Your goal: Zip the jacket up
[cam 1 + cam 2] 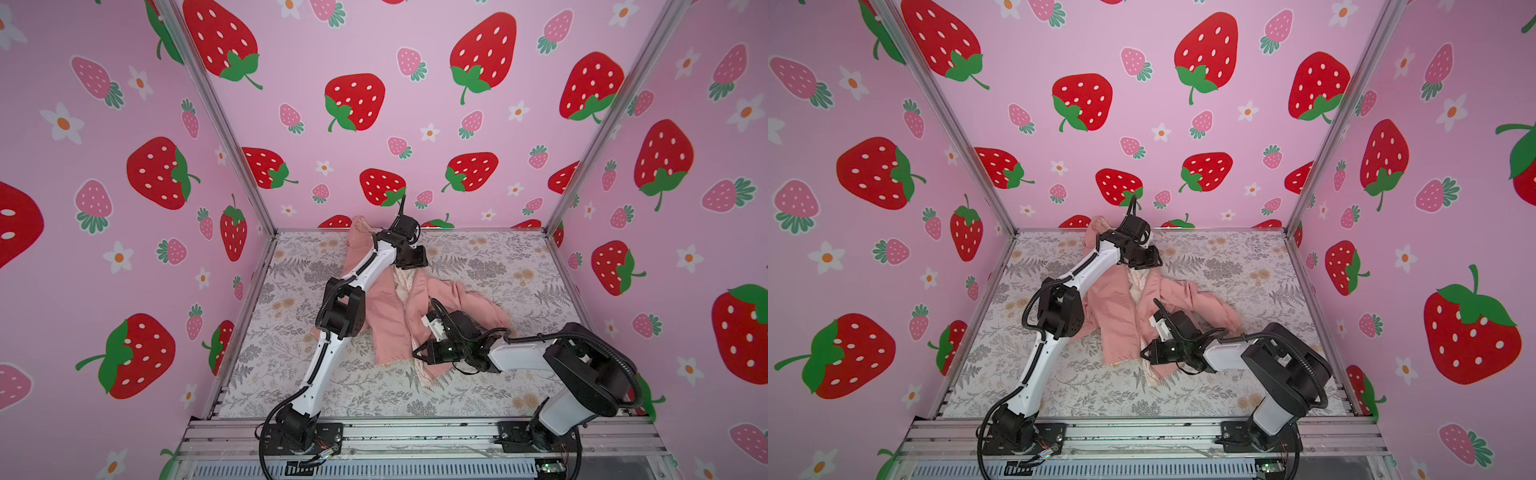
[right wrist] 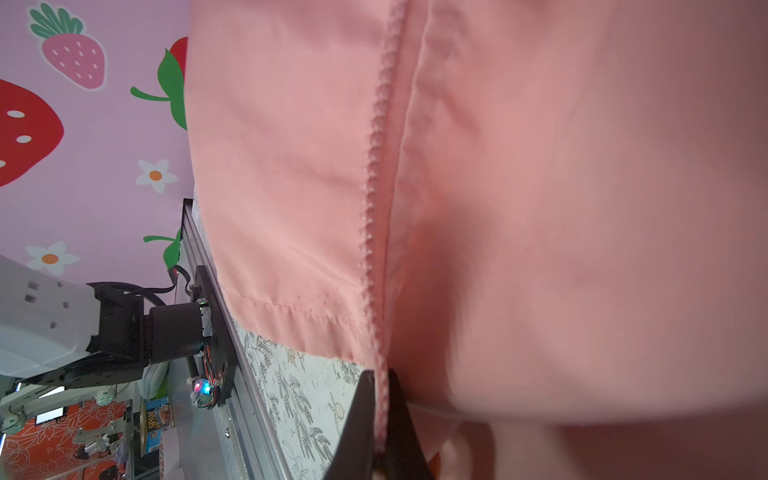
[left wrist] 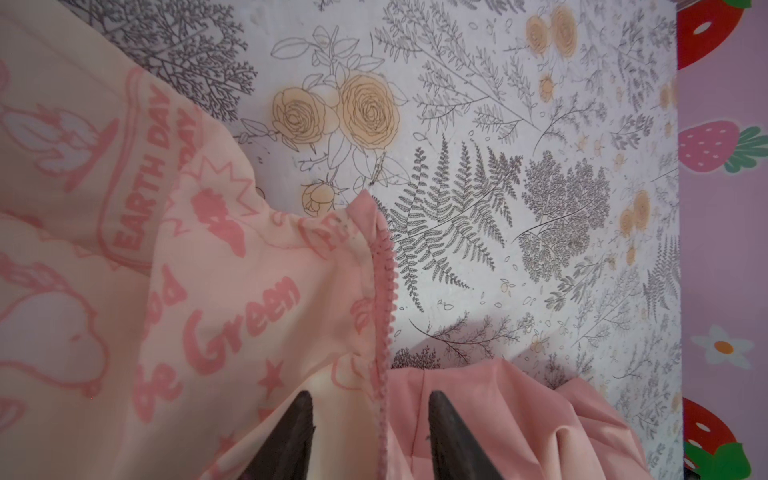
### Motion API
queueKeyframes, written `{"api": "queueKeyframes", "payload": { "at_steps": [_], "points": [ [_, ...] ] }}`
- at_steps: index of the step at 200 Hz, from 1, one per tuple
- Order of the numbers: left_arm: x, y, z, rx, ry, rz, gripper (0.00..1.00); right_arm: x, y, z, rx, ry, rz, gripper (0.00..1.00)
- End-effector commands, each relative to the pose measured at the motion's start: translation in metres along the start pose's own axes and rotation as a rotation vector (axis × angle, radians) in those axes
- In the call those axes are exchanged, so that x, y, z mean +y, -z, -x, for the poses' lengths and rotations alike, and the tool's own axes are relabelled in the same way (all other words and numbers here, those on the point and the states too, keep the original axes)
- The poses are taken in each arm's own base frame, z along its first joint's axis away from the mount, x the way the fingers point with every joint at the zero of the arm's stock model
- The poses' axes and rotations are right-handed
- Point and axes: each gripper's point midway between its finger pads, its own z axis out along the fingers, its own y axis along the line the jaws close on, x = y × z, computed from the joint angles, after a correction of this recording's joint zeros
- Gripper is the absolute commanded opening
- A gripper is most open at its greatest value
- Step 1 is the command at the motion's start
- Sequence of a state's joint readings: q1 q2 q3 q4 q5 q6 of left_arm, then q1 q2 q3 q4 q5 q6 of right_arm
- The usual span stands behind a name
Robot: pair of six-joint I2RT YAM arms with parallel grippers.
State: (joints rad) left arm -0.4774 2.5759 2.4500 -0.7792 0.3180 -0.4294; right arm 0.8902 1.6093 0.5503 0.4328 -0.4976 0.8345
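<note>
One jacket (image 1: 392, 316) is counted on the tabletop (image 1: 478, 257), spread from close to its near edge to its far edge. Two arms are counted, the left arm (image 1: 370, 266) and the right arm (image 1: 519, 355), each mounted at the near edge. Two grippers are counted, one per arm: the left gripper (image 3: 370, 399) and the right gripper (image 2: 379, 376). One row of zipper teeth (image 3: 386, 291) is seen in each wrist view. Three strawberry-printed walls (image 1: 415, 104) are counted, at the far, left and right edges.
</note>
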Motion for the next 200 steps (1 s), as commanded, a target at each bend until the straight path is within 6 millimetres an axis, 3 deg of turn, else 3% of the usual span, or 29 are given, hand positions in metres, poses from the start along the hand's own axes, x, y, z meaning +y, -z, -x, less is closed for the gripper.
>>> {"api": "queueKeyframes", "payload": {
  "at_steps": [1,33,54,97,120,138,165,183,200],
  "points": [
    [0.005,-0.006,-0.007,0.023,-0.016,0.022,0.35,0.006,-0.003,0.003,-0.006,0.004,0.012,0.0],
    [-0.006,-0.004,-0.003,0.014,-0.01,-0.034,0.0,0.003,0.0,0.005,-0.018,0.004,-0.013,0.0],
    [-0.029,0.009,0.013,-0.034,0.017,-0.149,0.0,-0.002,0.007,0.008,-0.032,-0.003,-0.038,0.0],
    [-0.089,0.06,0.077,-0.227,0.078,-0.521,0.0,-0.012,0.038,0.03,-0.108,-0.003,-0.11,0.0],
    [-0.105,0.079,0.104,-0.307,0.1,-0.654,0.0,-0.016,0.056,0.05,-0.148,0.021,-0.195,0.0],
    [-0.101,0.082,0.12,-0.361,0.142,-0.708,0.0,-0.021,0.068,0.064,-0.161,0.034,-0.284,0.0],
    [-0.076,0.08,0.14,-0.431,0.205,-0.73,0.0,-0.027,0.077,0.081,-0.162,0.049,-0.412,0.0],
    [-0.055,0.078,0.149,-0.449,0.243,-0.733,0.0,-0.024,0.072,0.086,-0.146,0.063,-0.444,0.0],
    [-0.033,0.077,0.153,-0.458,0.277,-0.726,0.0,-0.007,0.055,0.088,-0.126,0.09,-0.382,0.0]
  ]
}}
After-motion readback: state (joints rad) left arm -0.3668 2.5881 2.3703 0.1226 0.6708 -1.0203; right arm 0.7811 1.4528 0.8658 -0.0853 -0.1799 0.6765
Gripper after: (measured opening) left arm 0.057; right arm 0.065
